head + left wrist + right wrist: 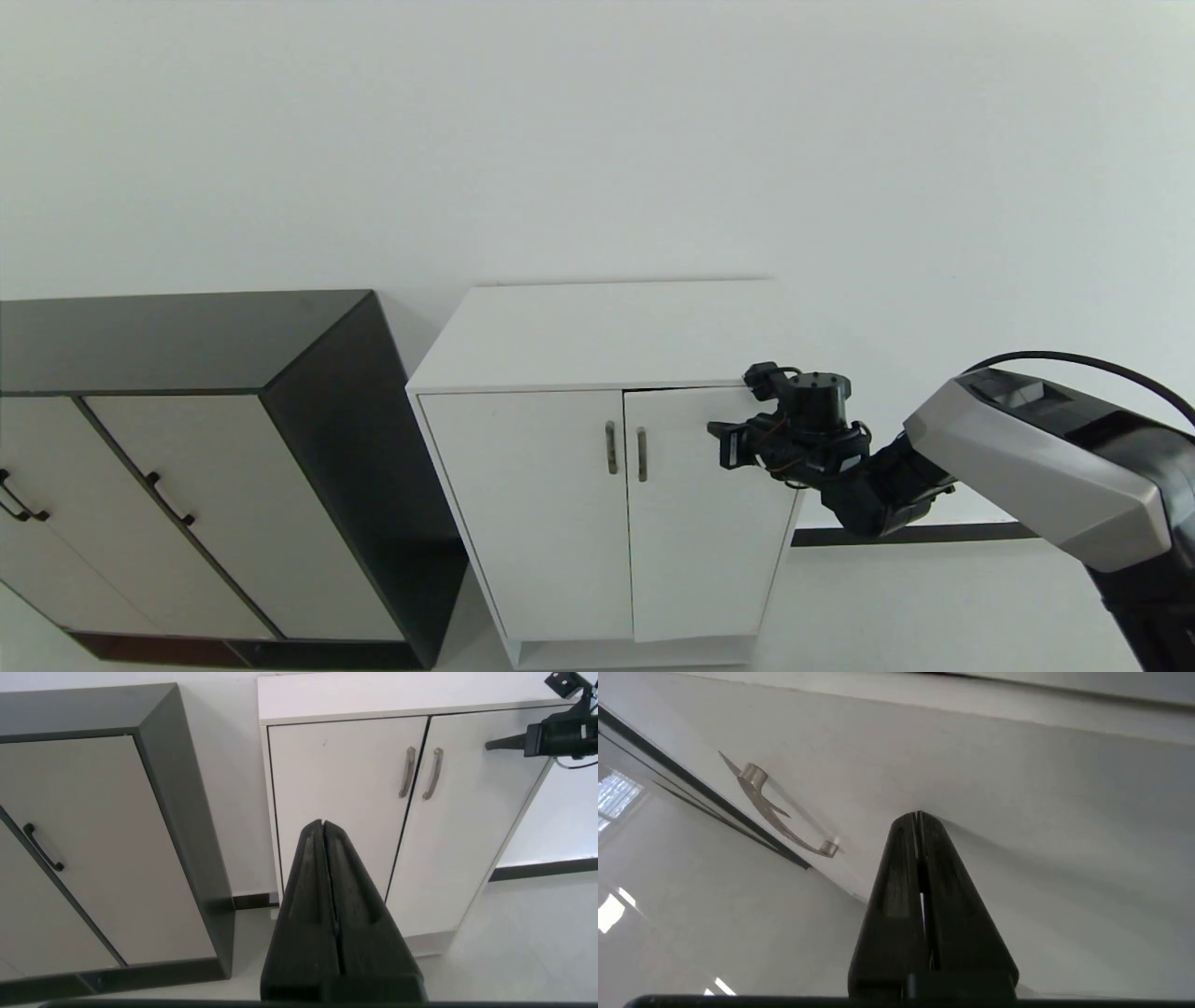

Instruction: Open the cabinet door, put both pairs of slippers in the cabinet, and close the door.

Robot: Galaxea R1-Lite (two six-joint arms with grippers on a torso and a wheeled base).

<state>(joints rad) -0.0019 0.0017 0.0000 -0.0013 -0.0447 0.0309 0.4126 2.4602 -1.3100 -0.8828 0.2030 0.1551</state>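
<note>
While the white cabinet stands on the floor against the wall, the right end effector — fingers pressed together — hovers by its right door, and the left end effector is likewise closed

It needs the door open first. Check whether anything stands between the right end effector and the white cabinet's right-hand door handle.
Nothing visible does. The shut right end effector hangs close before the white cabinet's right door, beside its slim metal bar handle; only bare door panel lies between them.
</note>
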